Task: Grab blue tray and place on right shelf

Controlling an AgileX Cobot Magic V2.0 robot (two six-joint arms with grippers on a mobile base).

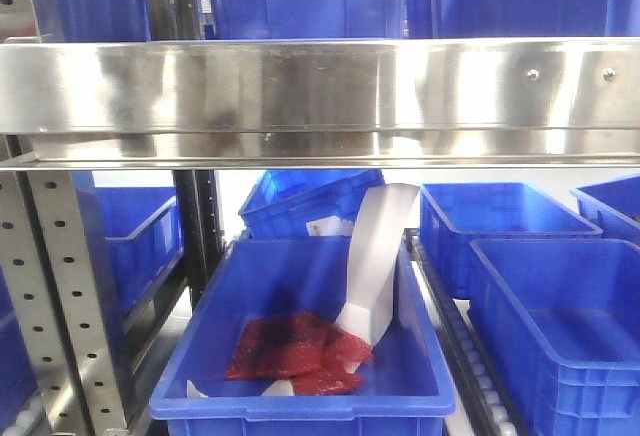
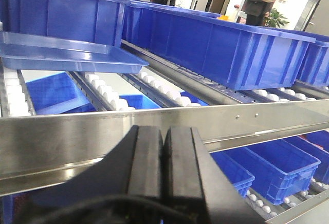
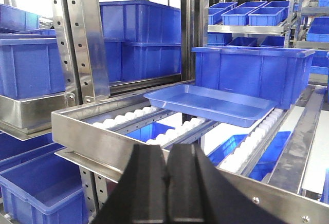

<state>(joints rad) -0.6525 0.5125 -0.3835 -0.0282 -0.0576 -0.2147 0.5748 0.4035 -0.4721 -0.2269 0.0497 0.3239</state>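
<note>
Tray duty: the blue tray [image 3: 212,104] rests on shelf rollers [image 3: 154,131] at one o'clock from the empty, closed right gripper [image 3: 165,175]; left gripper [image 2: 163,154] likewise closed.

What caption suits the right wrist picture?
Shut right gripper faces the blue tray resting on the shelf rollers.

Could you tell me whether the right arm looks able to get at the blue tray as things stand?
Probably yes. In the right wrist view the blue tray lies on the rollers just beyond the steel front rail, nothing on it or before it. The right gripper is shut and must open and clear that rail.
</note>
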